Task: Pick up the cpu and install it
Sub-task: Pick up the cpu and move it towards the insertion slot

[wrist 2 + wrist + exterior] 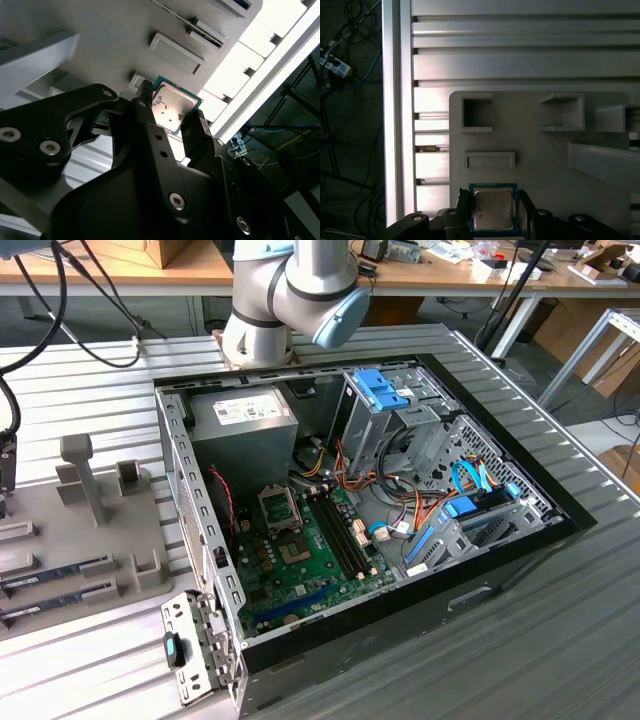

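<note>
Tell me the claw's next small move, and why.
Probably lift straight up a little. In both wrist views the claw straddles the chip, jaws seemingly pressed against two opposite edges, over the grey tray. Rising first should keep the chip clear of the tray's raised blocks.

A slatted metal desk (pixel 560 640) of pale ribbed profiles spans the exterior view and catches a hard glare in both wrist views (some slats look almost white). Behind it stand cluttered wooden desks (pixel 120 270), with black cables (pixel 63 300) looping down before them. At the exterior view's right, grey floor (pixel 600 405) shows beside a metal frame (pixel 580 355) and a cardboard box (pixel 625 465).
</note>
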`<action>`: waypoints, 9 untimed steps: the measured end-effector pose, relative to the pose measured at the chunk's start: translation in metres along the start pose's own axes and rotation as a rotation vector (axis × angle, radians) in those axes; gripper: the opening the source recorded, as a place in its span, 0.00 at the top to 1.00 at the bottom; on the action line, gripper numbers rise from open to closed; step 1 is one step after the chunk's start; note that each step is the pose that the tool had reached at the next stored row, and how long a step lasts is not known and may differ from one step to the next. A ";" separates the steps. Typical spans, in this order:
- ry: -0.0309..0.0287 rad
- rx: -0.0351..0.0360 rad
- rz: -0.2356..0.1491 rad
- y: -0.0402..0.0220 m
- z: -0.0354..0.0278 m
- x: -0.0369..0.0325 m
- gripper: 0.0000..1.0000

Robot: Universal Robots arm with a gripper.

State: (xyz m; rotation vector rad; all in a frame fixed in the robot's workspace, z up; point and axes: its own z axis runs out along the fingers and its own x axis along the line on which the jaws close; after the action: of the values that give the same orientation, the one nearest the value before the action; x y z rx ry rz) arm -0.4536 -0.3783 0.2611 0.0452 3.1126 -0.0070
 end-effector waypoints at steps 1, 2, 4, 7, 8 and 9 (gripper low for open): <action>0.0002 -0.0001 0.000 0.0000 -0.0005 0.0000 0.53; 0.0001 -0.0004 0.000 0.0000 -0.0011 -0.0001 0.53; 0.0001 -0.0008 0.000 0.0000 -0.0022 -0.0001 0.53; 0.0002 -0.0013 0.000 0.0000 -0.0036 -0.0001 0.53; 0.0002 -0.0014 0.000 0.0000 -0.0039 -0.0001 0.53; 0.0001 -0.0017 0.000 0.0000 -0.0044 -0.0001 0.53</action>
State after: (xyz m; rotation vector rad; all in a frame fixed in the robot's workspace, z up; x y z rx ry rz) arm -0.4536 -0.3783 0.2655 0.0452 3.1127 -0.0044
